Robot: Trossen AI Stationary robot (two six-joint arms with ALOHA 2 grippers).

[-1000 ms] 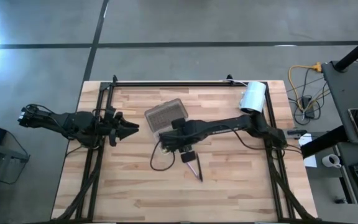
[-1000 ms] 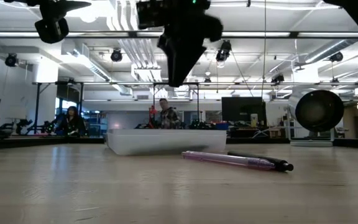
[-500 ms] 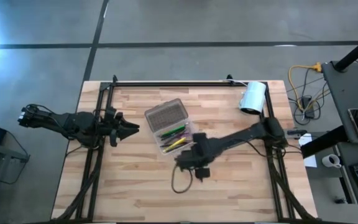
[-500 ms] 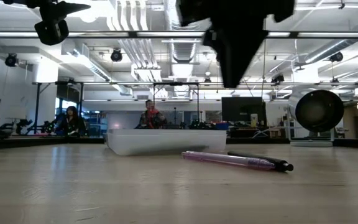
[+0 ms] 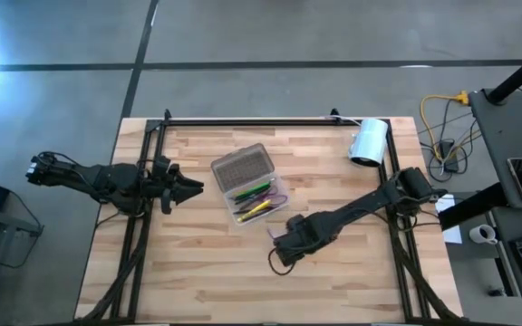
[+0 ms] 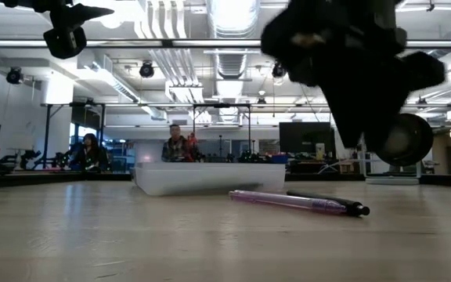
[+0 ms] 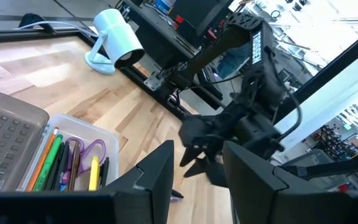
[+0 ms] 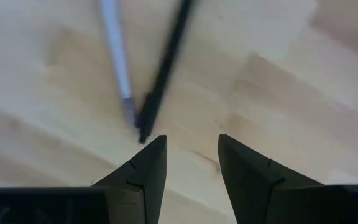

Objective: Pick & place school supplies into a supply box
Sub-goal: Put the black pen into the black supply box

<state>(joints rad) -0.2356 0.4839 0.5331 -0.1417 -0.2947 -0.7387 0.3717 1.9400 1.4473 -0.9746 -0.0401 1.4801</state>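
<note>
Two pens on bare surface nr front-middle, right tool just above, fingers apart, empty, supply box mid-surface w/ supplies, left tool open nr left edge.

The right gripper hangs low at six o'clock, fingers parted and empty; the left gripper waits at nine, jaws apart.

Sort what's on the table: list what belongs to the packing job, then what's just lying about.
Job: supply box with pens and scissors inside; purple pen and black pen on the table, below the open right gripper.

Lying about: white lamp; left gripper, waiting open at the left.
</note>
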